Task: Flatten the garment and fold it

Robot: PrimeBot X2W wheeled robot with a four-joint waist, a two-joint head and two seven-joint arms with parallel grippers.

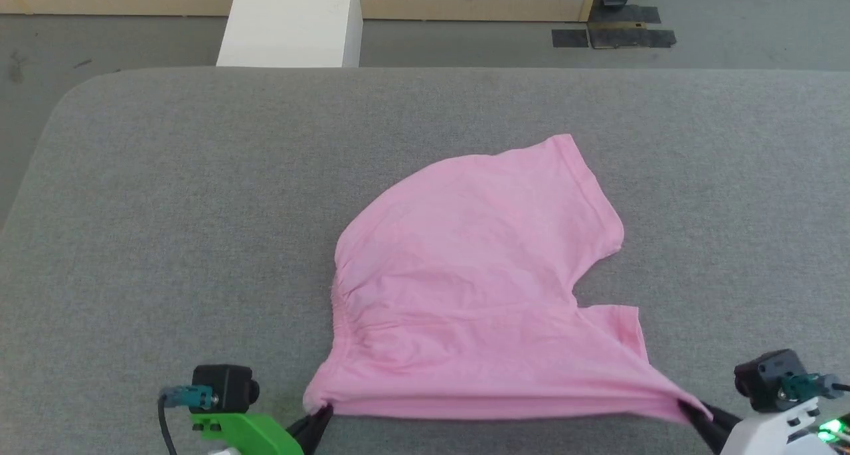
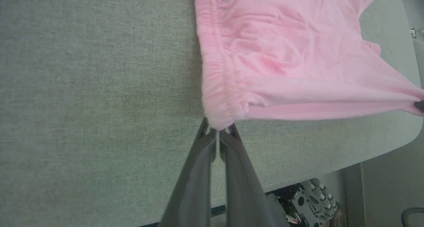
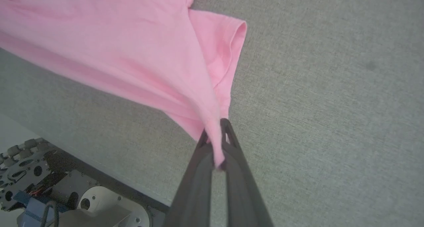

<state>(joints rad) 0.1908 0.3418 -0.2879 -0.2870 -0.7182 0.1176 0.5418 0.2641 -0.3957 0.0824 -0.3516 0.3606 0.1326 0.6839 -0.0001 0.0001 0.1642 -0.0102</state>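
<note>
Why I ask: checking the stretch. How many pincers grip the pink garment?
2. The left pincer is shut on the garment at its gathered near-left corner; the right pincer is shut on its near-right corner.

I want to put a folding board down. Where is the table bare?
Bare: the table left of the garment, and the strip between it and the far edge. Crowded: the near edge, where the left gripper and right gripper pinch its corners.

Head view: high, looking forward and down over the grey fabric-covered table [image 1: 166,209]. Wrist views: close and low, each along its own fingers [image 2: 195,180]. All three share the near edge of the pink garment [image 1: 478,275]
</note>
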